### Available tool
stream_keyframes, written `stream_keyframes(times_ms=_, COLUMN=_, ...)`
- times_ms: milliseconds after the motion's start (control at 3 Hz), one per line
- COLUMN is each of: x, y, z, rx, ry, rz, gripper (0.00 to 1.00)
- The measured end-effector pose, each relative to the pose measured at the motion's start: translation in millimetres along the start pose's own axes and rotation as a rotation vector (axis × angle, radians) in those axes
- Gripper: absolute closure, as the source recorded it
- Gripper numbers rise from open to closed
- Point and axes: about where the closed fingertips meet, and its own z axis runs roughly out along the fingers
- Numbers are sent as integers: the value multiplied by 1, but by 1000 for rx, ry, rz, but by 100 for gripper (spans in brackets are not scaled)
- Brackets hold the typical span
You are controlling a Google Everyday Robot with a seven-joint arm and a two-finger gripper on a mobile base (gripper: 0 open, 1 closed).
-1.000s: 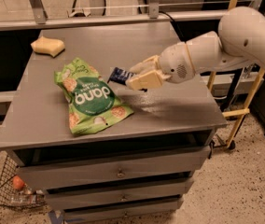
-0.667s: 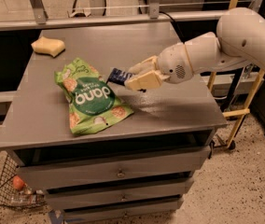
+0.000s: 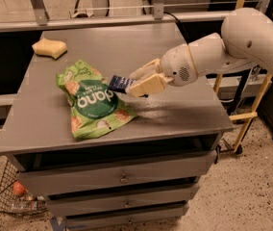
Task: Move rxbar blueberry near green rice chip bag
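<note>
Grey and flat, the desk [image 3: 184, 114] carries the green rice chip bag [image 3: 94, 101] on its left half, lying crumpled with its dark circle and white lettering facing up. A yellow sponge [image 3: 49, 47] sits well apart from the bag, near the far left corner. The white arm [image 3: 232, 47] reaches in from the right, and its claw [image 3: 130, 83] hangs over the middle of the desk, just beside the bag's right edge. The two tan fingers [image 3: 146, 84] are opening around the rxbar blueberry [image 3: 119, 83], releasing its right end, while the dark blue left end sticks out toward the bag. From this view that free end overlaps the bag's upper right edge; whether the bar touches the bag or the desk cannot be told. Below the top, the desk has a stack of drawers [image 3: 122, 177], and a wire basket [image 3: 11, 201] stands on the floor at the lower left.
</note>
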Motion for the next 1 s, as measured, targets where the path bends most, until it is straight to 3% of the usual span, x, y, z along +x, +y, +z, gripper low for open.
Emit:
stream_keyframes(times_ms=333, x=-1, y=1, z=2, rx=-4, ry=0, rz=-2, gripper=13)
stream_keyframes(times_ms=667, x=-2, y=2, z=4, rx=-8, ry=1, rz=-3, gripper=0)
stream_keyframes(times_ms=1000, x=-2, y=3, z=4, rx=-6, ry=11, rz=-10, gripper=0)
